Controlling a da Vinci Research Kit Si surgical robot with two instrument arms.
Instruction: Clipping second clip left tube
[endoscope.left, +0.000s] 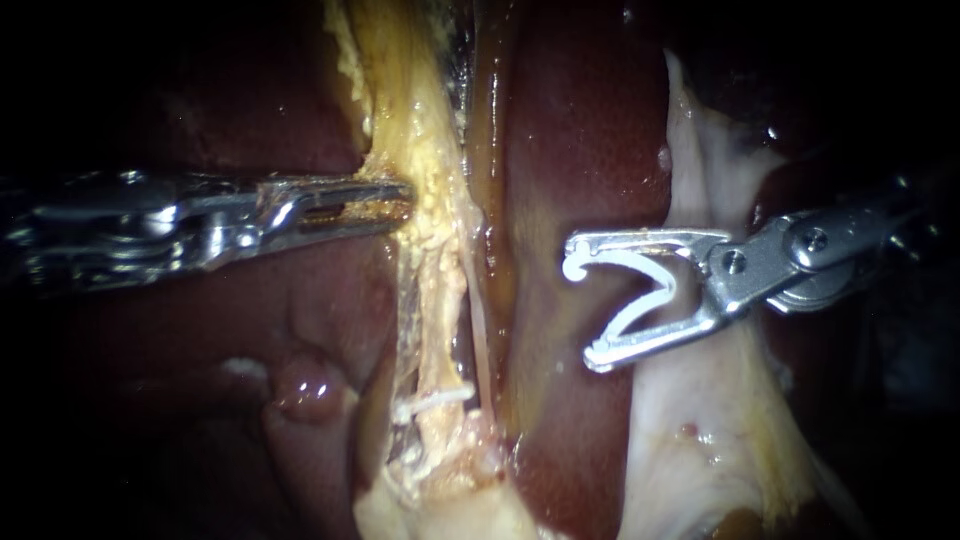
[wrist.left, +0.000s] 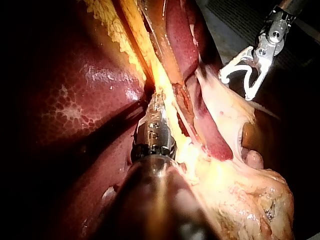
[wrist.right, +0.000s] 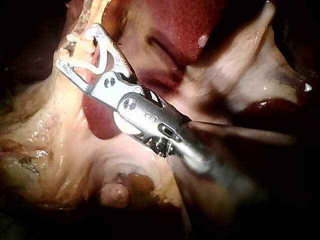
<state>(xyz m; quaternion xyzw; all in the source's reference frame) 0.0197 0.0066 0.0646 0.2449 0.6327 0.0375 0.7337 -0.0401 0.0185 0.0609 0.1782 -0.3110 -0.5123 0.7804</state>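
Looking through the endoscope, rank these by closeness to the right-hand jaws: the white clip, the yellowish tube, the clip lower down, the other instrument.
1. Open clip, held between the right instrument's jaws.
2. Yellowish tube, to their left.
3 and 4. Closed clip low on that tube, and the left instrument gripping it higher up: too close to call.

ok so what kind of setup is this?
Probably a surgical-robot tissue bench: bare liver, left instrument holding yellowish tissue, right instrument carrying an open white clip, and a placed clip across a tube.
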